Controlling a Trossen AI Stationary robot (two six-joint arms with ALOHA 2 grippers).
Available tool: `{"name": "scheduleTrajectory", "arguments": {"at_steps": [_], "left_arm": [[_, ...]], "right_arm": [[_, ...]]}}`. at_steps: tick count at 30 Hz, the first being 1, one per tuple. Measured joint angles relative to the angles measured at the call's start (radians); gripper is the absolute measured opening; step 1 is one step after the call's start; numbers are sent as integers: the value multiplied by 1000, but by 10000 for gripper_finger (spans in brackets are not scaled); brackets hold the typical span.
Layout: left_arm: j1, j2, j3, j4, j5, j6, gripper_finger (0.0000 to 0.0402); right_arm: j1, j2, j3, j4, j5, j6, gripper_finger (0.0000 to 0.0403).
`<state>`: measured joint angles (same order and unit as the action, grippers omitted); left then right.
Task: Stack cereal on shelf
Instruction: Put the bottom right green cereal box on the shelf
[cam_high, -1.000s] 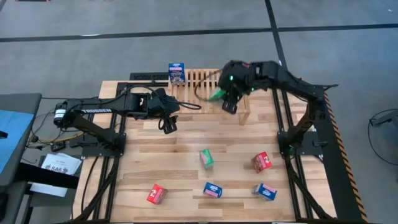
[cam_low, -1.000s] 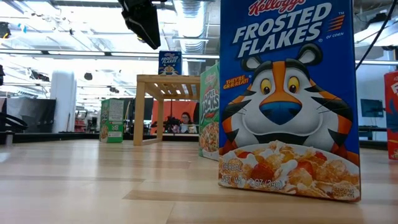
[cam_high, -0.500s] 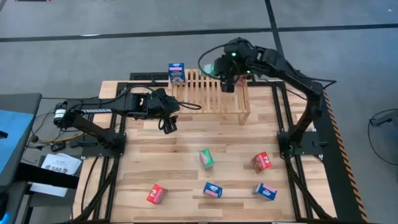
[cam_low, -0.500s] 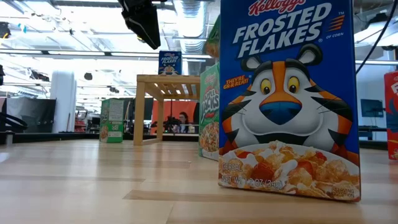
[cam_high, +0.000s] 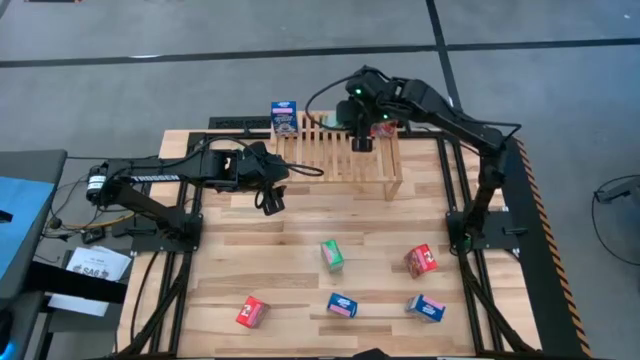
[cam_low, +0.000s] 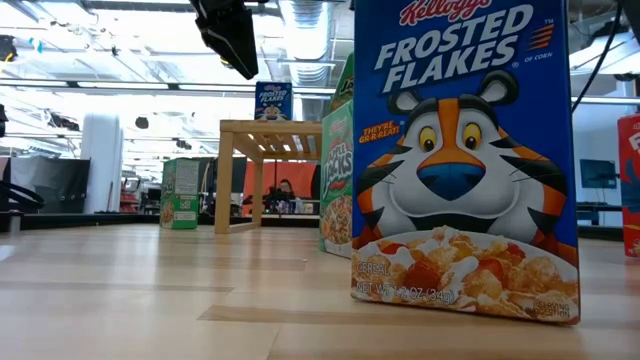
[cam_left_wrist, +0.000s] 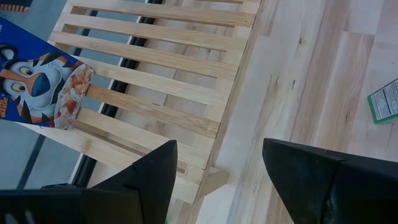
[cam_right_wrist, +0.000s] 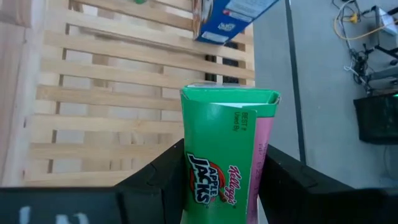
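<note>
My right gripper (cam_right_wrist: 221, 186) is clamped on a green Apple Jacks box (cam_right_wrist: 227, 152), which stands up between my fingers above the slatted shelf (cam_high: 345, 155). In the high view that gripper (cam_high: 361, 138) hangs over the shelf's far edge, toward its right half. A blue Frosted Flakes box (cam_high: 285, 117) stands on the shelf's far left corner, well apart from the box I hold.

My left gripper (cam_high: 270, 197) hovers just off the shelf's left front corner, over bare tabletop (cam_high: 300, 250). Its fingers (cam_left_wrist: 311, 180) stand a little apart with nothing between them; past them I see the shelf's slats and the blue box at the corner.

Farther from the shelf, on the near part of the table, five more boxes lie scattered: a green one (cam_high: 332, 255) closest to the shelf, a red one (cam_high: 421, 261) to its right, then another blue one (cam_high: 342, 305), a red one (cam_high: 251, 312) toward the left, and a pink-and-blue one (cam_high: 427, 308) toward the right.
</note>
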<state>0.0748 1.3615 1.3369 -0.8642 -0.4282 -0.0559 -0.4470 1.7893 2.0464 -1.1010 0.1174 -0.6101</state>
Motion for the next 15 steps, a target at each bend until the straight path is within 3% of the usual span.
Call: {"name": "scheduleTrajectory", "arguments": {"at_steps": [15], "left_arm": [[0, 0, 0, 0, 0, 0, 227]], "right_arm": [[-28, -1, -15, -26, -11, 33, 190]]}}
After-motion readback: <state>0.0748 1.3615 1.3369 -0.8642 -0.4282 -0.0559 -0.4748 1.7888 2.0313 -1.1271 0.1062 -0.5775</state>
